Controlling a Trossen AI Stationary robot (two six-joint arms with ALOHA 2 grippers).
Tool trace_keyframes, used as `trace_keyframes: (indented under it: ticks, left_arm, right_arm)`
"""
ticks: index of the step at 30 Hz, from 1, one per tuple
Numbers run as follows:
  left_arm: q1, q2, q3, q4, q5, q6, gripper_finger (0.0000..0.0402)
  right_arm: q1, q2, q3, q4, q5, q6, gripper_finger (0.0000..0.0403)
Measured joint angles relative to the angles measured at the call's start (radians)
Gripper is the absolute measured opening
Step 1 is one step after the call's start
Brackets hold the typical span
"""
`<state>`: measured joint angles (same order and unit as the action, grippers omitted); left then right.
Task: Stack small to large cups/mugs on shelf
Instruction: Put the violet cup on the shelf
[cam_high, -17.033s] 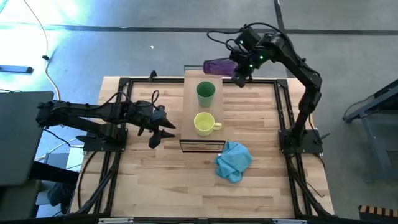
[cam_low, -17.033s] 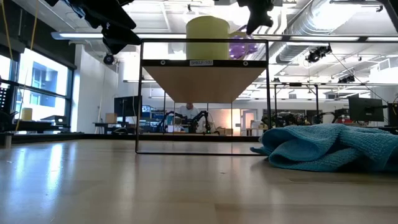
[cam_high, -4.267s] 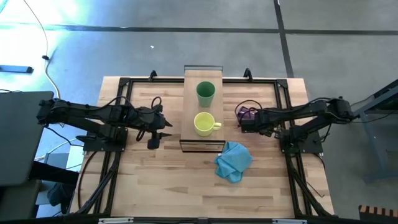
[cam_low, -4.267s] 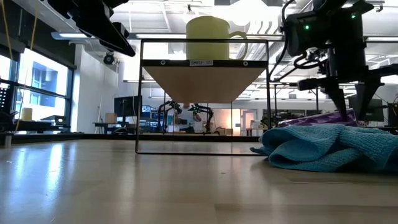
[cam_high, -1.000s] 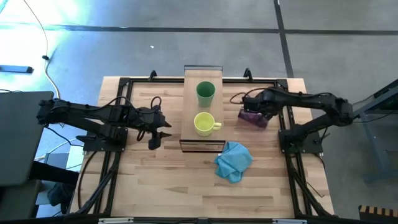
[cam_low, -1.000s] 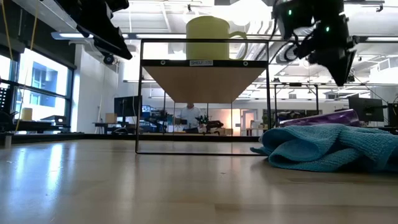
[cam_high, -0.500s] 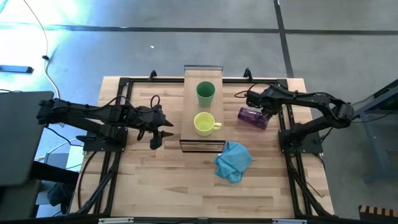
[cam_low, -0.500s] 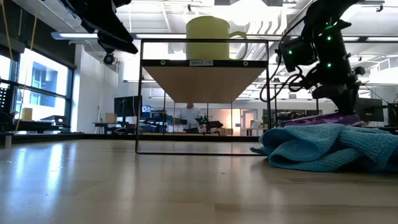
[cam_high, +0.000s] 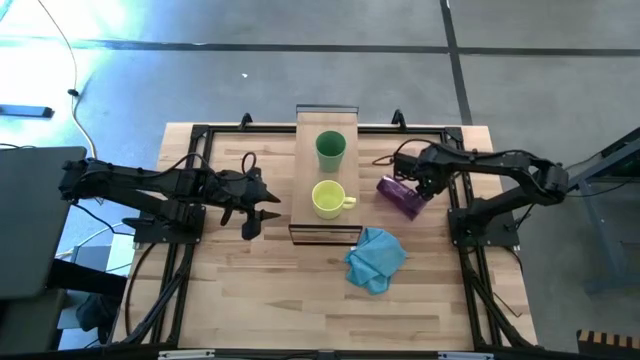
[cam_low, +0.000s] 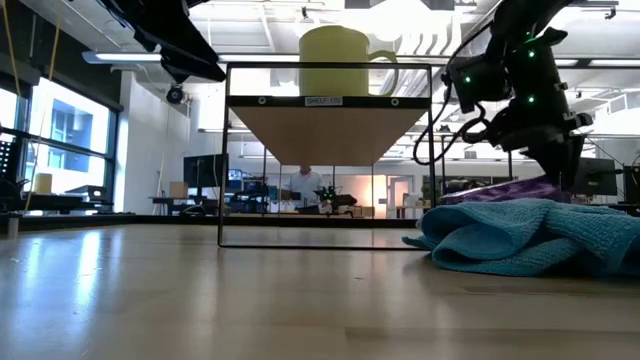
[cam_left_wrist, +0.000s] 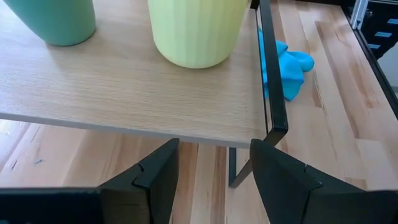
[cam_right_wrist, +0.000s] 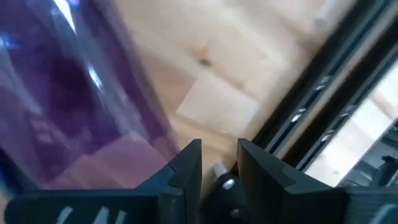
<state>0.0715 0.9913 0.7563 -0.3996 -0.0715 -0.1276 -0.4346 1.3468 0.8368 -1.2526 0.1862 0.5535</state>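
The right gripper (cam_high: 424, 187) sits low over the purple tumbler (cam_high: 400, 196), which lies on its side on the table (cam_high: 250, 290), right of the shelf (cam_high: 308, 205). Its fingers are slightly apart and hold nothing; probably it seeks a better grip. The yellow mug (cam_high: 328, 199) and green cup (cam_high: 331, 149) stand on the shelf. The left gripper (cam_high: 262, 214) waits open beside it.

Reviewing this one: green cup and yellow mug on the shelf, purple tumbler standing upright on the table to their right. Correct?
Not quite. The high view shows the purple tumbler lying on its side on the table. The green cup and yellow mug are on the shelf, as you say.
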Motion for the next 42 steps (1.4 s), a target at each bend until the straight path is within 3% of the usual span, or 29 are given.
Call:
trace_keyframes:
  ticks: [3,9,14,26,37,42]
  left_arm:
    - [0.000,0.000,0.000,0.000,0.000,0.000,0.0184]
    - [0.000,0.000,0.000,0.000,0.000,-0.009,0.0184]
    - [0.000,0.000,0.000,-0.011,0.000,-0.012,0.0184]
    - [0.000,0.000,0.000,0.001,0.000,-0.039,0.0184]
    - [0.000,0.000,0.000,0.001,0.000,-0.090,0.0184]
    - [0.000,0.000,0.000,0.001,0.000,-0.091,0.0184]
  right_arm:
    - [0.040,0.000,0.000,0.004,-0.040,-0.001,0.0094]
    - [0.100,-0.015,0.002,-0.038,-0.019,0.067,0.0094]
    - [0.151,-0.080,0.002,-0.102,-0.026,0.033,0.0099]
    - [0.281,-0.272,0.002,-0.120,-0.127,0.026,0.0176]
    - [0.474,-0.273,0.002,-0.040,0.096,-0.118,0.0181]
    - [0.520,-0.273,-0.029,-0.020,0.118,-0.127,0.0181]
